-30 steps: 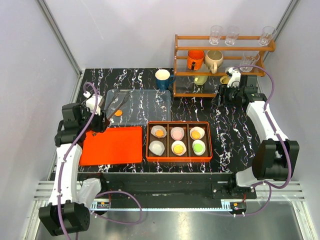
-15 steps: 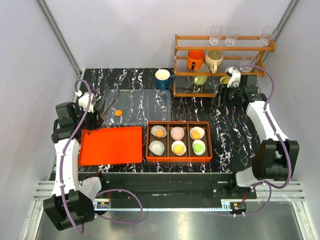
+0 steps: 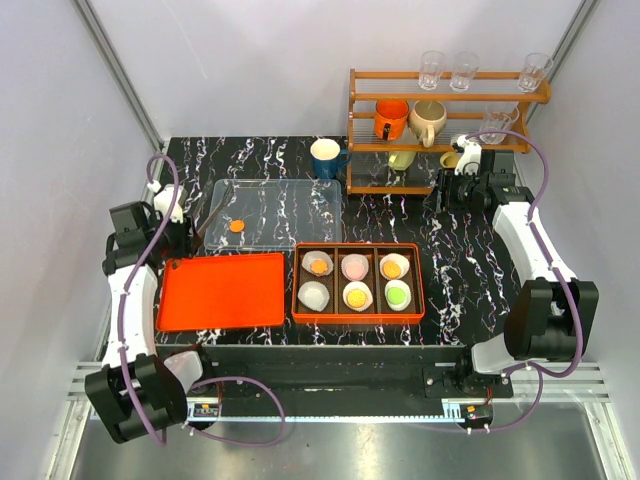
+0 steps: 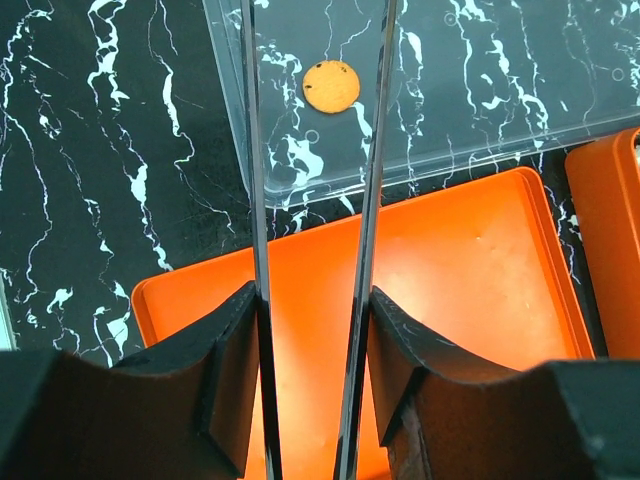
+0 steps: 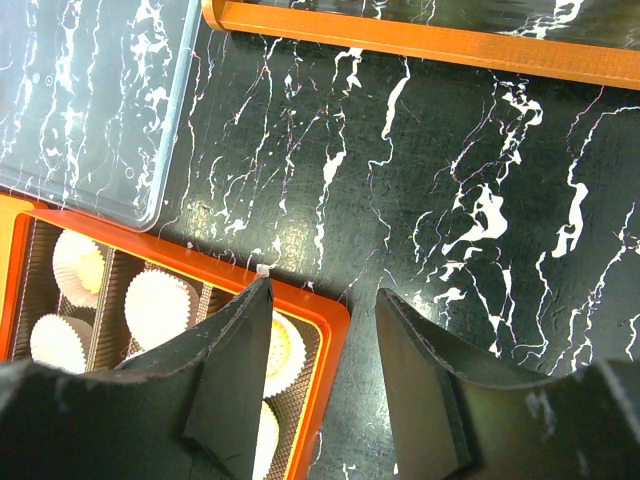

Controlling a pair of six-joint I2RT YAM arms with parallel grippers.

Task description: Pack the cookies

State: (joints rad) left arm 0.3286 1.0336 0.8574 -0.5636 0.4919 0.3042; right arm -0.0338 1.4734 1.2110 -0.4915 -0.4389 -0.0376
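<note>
Cookies (image 3: 354, 296): five sit in white paper liners (image 3: 313, 294) inside the orange box (image 3: 358, 318) at table ctr-right; far row reads orange, pink, orange; near row has an orange one in the middle slot and the green one at R. Sixth, the loose cookie (image 4: 331, 86), orange w/ dark specks, lies flat on the clear tray (image 4: 480, 90), near that tray's L end, well apart from the box. L gripper (image 4: 312, 295) hangs over the far edge of the flat orange lid (image 4: 450, 280), which lies just L of the box and just beside the tray's near edge. Its fingers (image 4: 225, 370) are clamped on a pair of tweezers (image 4: 257, 200), one blade against each inner face; blades spread wider toward the tips, and the tips run out of the top of the wrist view. In that view the loose cookie shows btwn the two blades, about midway, touching neither; whether the blades are down at tray level, can't tell. R gripper (image 5: 325, 292) hangs by the wooden rack (image 3: 445, 110) at far R of the black marble table (image 5: 450, 200), well away from the loose cookie; fingers (image 5: 235, 370) apart, nothing btwn them. In its wrist view the box's corner w/ liners shows under one finger. Blue mug (image 3: 326, 158) stands just beyond the tray.
</note>
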